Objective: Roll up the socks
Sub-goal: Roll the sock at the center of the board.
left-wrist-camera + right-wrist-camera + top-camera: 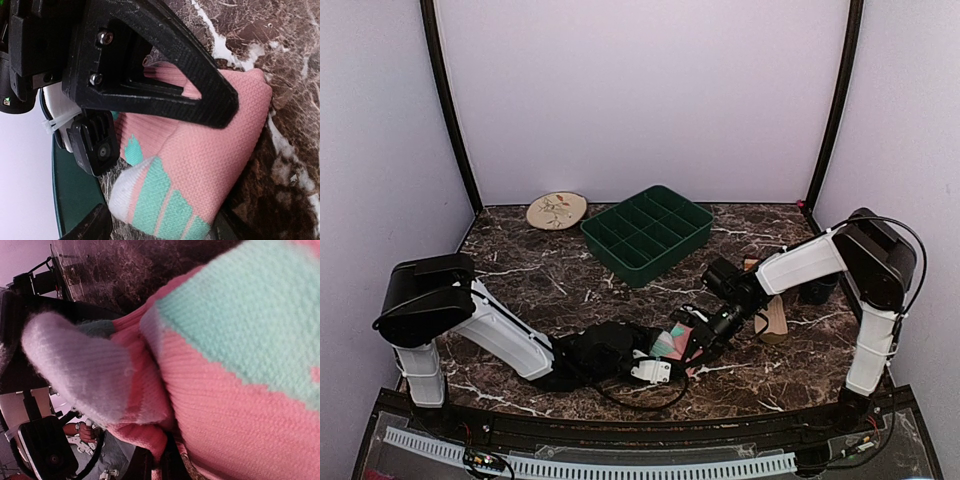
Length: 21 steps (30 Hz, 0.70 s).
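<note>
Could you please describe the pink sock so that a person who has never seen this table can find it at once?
On the dark marble table, look at the near middle, where the left gripper and the right gripper meet. The pink sock lies bunched between them. Its mint-green patches set it apart from the tan wooden block to its right.

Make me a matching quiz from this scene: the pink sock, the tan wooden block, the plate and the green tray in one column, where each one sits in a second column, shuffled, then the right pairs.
Things:
1. pink sock
2. tan wooden block
3. plate
4. green tray

Places:
A. back left, near the wall
B. back centre, set at an angle
C. front centre, bunched up
D. right side, lying flat

Pairs: 1-C, 2-D, 3-A, 4-B
</note>
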Motion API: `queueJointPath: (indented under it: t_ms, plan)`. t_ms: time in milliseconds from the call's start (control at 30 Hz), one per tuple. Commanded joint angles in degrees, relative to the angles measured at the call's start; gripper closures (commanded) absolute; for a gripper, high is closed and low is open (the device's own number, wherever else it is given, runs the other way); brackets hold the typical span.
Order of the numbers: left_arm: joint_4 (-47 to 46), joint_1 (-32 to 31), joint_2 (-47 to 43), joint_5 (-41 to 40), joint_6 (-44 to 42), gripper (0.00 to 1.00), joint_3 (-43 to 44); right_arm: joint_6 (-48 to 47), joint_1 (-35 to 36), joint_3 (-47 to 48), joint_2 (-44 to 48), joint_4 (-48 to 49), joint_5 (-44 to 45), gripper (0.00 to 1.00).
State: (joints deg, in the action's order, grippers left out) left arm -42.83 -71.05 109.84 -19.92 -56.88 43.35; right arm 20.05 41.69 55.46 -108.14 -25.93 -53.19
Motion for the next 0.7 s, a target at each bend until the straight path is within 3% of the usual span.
queueJointPath:
  t_ms: [0, 200, 667]
  plan:
    - [0.32, -0.22, -2.87, 2.16, -0.13, 0.30, -0.83, 0.91, 0.67, 0.87, -0.60, 0.86, -1.36, 1.00]
    - [4.02, -0.32, -3.63, 5.58, 0.19, 0.31, -0.72, 0.78, 0.67, 1.05, -0.99, 0.56, -1.29, 1.00]
    - [15.17, -0.28, -1.43, 10.22, 1.49, 0.43, 5.10, 0.01, 0.76, 0.90, -0.85, -0.73, -1.85, 1.00]
